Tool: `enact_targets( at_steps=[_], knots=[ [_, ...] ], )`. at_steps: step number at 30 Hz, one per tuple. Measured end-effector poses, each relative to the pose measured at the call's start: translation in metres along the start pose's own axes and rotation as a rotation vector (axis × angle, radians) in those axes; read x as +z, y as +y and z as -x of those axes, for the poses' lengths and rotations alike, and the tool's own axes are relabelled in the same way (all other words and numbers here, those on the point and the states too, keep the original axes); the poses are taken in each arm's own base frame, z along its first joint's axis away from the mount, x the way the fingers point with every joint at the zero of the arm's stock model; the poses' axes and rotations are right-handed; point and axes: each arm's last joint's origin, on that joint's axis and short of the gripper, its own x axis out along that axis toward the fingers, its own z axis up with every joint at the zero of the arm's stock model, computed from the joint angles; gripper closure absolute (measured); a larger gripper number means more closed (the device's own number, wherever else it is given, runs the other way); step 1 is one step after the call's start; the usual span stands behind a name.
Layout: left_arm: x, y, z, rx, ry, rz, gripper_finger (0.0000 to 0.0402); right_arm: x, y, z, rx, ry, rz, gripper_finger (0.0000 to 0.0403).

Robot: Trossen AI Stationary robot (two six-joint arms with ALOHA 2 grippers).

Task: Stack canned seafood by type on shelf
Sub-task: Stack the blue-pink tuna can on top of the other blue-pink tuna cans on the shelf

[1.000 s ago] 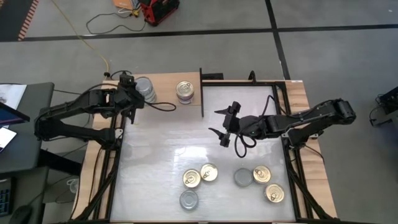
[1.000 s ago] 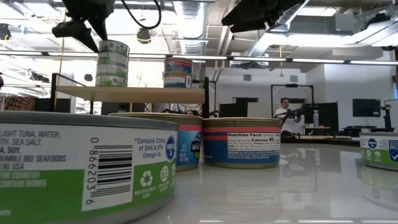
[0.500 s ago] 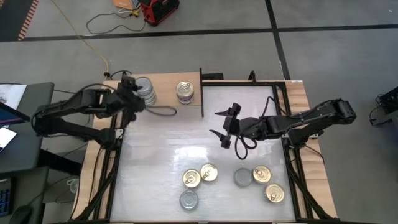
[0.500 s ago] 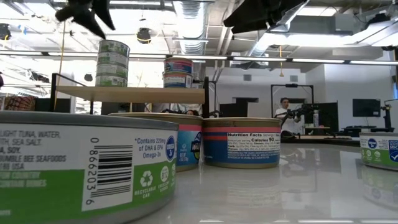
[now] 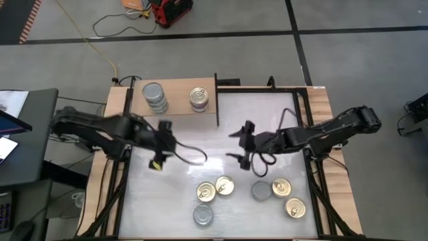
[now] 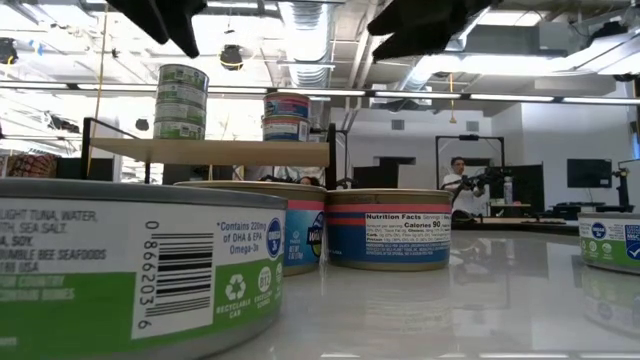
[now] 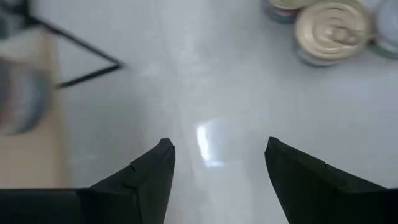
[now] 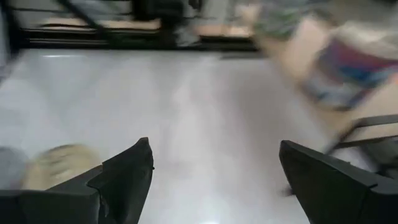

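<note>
Two stacks of tins stand on the light wood shelf (image 5: 175, 107): a silver-lidded stack (image 5: 155, 98) and a gold-lidded stack (image 5: 198, 98) next to the dark upright panel (image 5: 217, 100). In the low view both stacks, the silver-lidded (image 6: 181, 102) and the gold-lidded (image 6: 287, 117), rest on the shelf board (image 6: 210, 150). Several loose tins sit near the table's near edge, among them gold ones (image 5: 206, 193) (image 5: 225, 185) and silver ones (image 5: 202, 215) (image 5: 261, 191). My left gripper (image 5: 164, 145) hovers open over the table's left half; its wrist view shows bare table between its fingers (image 7: 149, 180). My right gripper (image 5: 235, 144) hovers open over the middle.
More gold tins (image 5: 281, 187) (image 5: 295, 208) lie at the near right. A black frame runs along the table's left side (image 5: 126, 174) and right side (image 5: 314, 181). A person stands in the room behind (image 6: 458, 180). White tabletop (image 5: 200, 161) shows between the grippers.
My left gripper has left the silver-lidded stack on the shelf and swung toward the table's near edge and right, out over the white tabletop. My right gripper has shifted slightly toward the near edge. The stacks and the loose tins have stayed put.
</note>
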Motion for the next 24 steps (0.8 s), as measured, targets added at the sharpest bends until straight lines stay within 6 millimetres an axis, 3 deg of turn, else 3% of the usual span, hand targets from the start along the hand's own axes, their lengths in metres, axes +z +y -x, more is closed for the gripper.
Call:
enact_targets(
  at_steps=[4, 7, 12, 20, 24],
  knots=[
    [0.017, -0.026, -0.034, -0.046, 0.053, -0.017, 0.0162, -0.024, 0.018, -0.016, 0.087, 0.171, -0.066, 0.0026],
    [0.035, -0.045, -0.059, -0.068, 0.000, -0.047, 0.0162, -0.040, 0.027, -0.022, 0.159, 0.306, -0.130, 0.0026],
    [0.060, -0.073, -0.088, -0.183, -0.160, -0.130, 0.0162, -0.051, 0.039, -0.013, 0.168, 0.410, -0.153, 0.0026],
    [0.081, -0.081, -0.092, -0.433, -0.390, -0.189, 0.0162, -0.024, 0.042, 0.028, 0.141, 0.195, -0.119, 0.0026],
    [0.091, -0.074, -0.083, -0.547, -0.541, -0.227, 0.0162, -0.028, 0.037, 0.038, 0.132, 0.120, -0.133, 0.0026]
  ],
)
